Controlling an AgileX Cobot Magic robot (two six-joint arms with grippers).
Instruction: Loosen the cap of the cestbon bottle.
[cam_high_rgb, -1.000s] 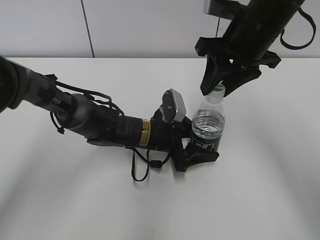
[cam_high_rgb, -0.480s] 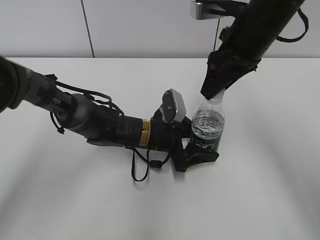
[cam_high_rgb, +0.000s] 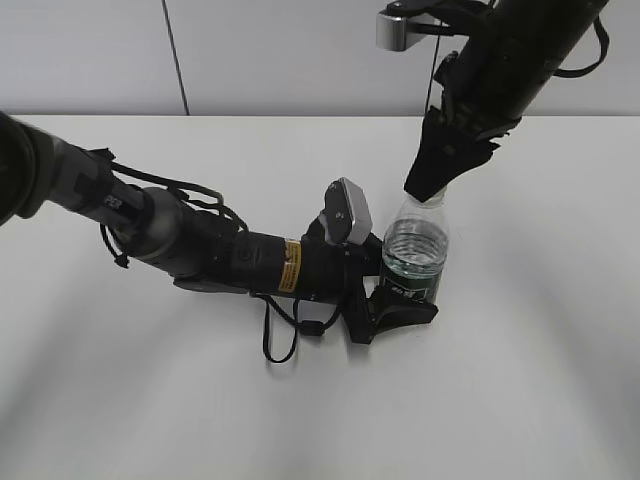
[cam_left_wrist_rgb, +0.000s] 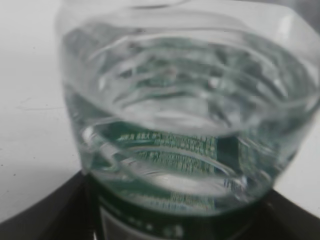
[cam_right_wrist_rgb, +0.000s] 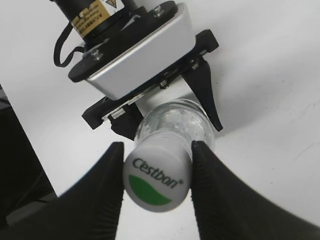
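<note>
The cestbon bottle (cam_high_rgb: 415, 250) stands upright on the white table, clear with a dark green label band. My left gripper (cam_high_rgb: 400, 300) lies low along the table and is shut on the bottle's lower body. In the left wrist view the bottle (cam_left_wrist_rgb: 185, 115) fills the frame, with black fingers (cam_left_wrist_rgb: 40, 220) at the bottom corners. My right gripper (cam_high_rgb: 428, 185) comes down from above and is shut on the cap (cam_right_wrist_rgb: 157, 182), white with a green mark, with a black finger pressed on each side. In the exterior view the cap is hidden behind those fingers.
The left arm (cam_high_rgb: 200, 245) stretches across the table from the left, with a loose black cable loop (cam_high_rgb: 285, 335) beside it. Its silver camera housing (cam_right_wrist_rgb: 135, 50) sits just left of the bottle. A pale wall (cam_high_rgb: 300, 50) rises behind the table.
My right gripper has turned about the cap, so its wrist now faces another way and the cap is covered in the exterior view. The bottle and left arm have not moved.
</note>
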